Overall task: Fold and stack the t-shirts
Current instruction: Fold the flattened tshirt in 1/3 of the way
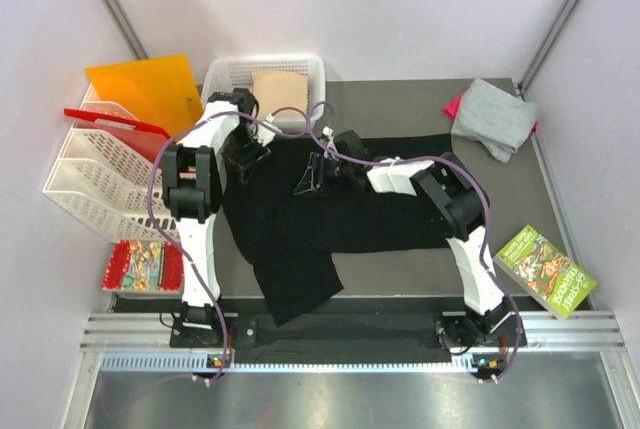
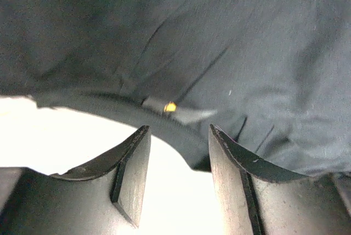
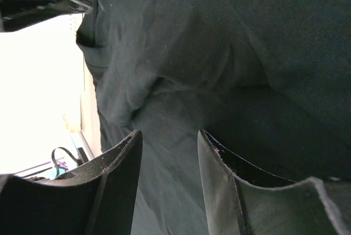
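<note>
Hovering half-open over the black t-shirt, left pincer and right pincer grip nothing; judged poised to pinch its collar edge.

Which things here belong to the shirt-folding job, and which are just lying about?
Job: large black cloth t-shirt; grey cloth shirt; pink cloth shirt; tan folded shirt.
Lying about: orange plastic sheet; green printed booklet; red-edged printed booklet; white plastic rack.

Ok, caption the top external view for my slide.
A black t-shirt lies rumpled across the table, a grey t-shirt bunched at its far right corner.
</note>
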Tool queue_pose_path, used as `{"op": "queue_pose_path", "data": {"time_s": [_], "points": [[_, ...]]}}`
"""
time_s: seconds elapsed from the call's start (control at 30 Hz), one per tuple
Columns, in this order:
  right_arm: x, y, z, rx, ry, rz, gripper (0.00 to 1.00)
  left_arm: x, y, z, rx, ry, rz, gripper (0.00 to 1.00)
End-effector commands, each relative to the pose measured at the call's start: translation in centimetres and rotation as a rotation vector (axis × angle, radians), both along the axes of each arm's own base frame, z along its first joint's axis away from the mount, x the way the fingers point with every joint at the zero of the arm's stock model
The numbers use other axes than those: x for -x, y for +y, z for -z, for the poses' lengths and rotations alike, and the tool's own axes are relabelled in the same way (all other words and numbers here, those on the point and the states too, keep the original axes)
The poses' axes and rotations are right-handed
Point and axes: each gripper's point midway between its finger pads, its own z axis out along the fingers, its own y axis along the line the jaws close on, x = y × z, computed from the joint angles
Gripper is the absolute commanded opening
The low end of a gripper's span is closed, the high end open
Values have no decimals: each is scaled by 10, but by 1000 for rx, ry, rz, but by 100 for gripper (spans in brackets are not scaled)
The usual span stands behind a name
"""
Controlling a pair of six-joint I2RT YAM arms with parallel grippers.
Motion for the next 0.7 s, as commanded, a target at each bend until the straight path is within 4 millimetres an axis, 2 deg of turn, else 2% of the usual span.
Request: {"op": "queue_pose_path", "data": {"time_s": [0.0, 0.07, 0.13, 0.2, 0.27, 0.4, 0.53, 0.67], "points": [[-6, 3, -15, -15, -79, -15, 46, -26, 6, -45, 15, -128, -54, 52], [-11, 7, -19, -22, -94, -17, 46, -27, -5, -61, 65, -153, -41, 52], [-18, 7, -24, -34, -119, -4, 45, -22, -18, -69, 92, -144, -15, 52], [-23, 8, -26, -41, -127, 4, 45, -19, -33, -69, 116, -139, 15, 52], [-29, 8, -26, -41, -132, 10, 45, -16, -45, -60, 141, -117, 33, 52], [-38, 8, -33, -45, -161, 23, 44, -17, -56, -23, 159, -52, 20, 51], [-43, 8, -36, -36, -182, 29, 44, -23, -55, 0, 141, -26, -11, 49], [-49, 10, -24, -18, -184, 35, 44, -21, -45, 21, 100, 6, -20, 48]]}}
